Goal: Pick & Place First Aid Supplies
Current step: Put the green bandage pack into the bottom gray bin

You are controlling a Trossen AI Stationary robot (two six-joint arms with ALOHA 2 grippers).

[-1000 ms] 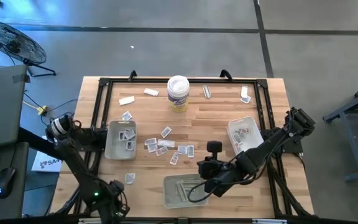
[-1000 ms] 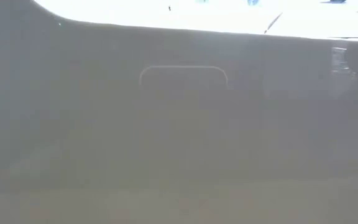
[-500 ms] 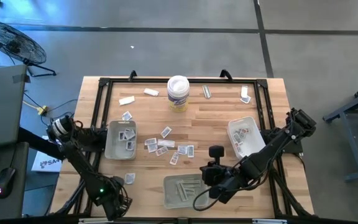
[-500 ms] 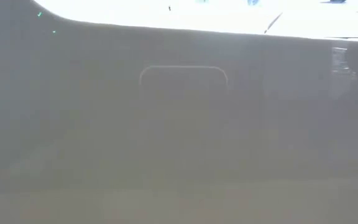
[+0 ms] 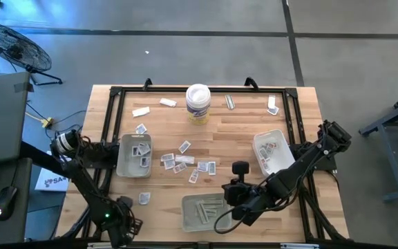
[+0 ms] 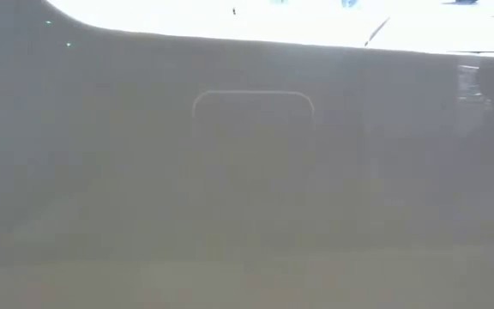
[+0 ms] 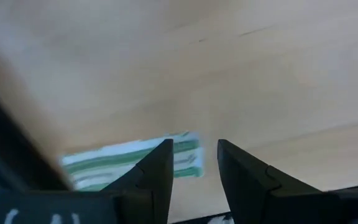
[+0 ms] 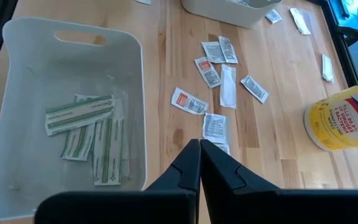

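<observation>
High view: three translucent trays sit on the wooden table (image 5: 240, 131), one at the left (image 5: 134, 155), one at the right (image 5: 271, 149), one at the near edge (image 5: 204, 211). One white tub (image 5: 197, 104) stands at the far side (its label text is too small to read). About ten loose packets (image 5: 185, 162) lie mid-table; four more lie along the far edge.

Right gripper (image 8: 200, 152) hangs above the near tray's rim, fingers pressed together, empty.

Left gripper (image 7: 191, 165) sits low at the near-left corner, fingers parted, a green-striped strip wrapper (image 7: 132, 160) just beyond them.
</observation>
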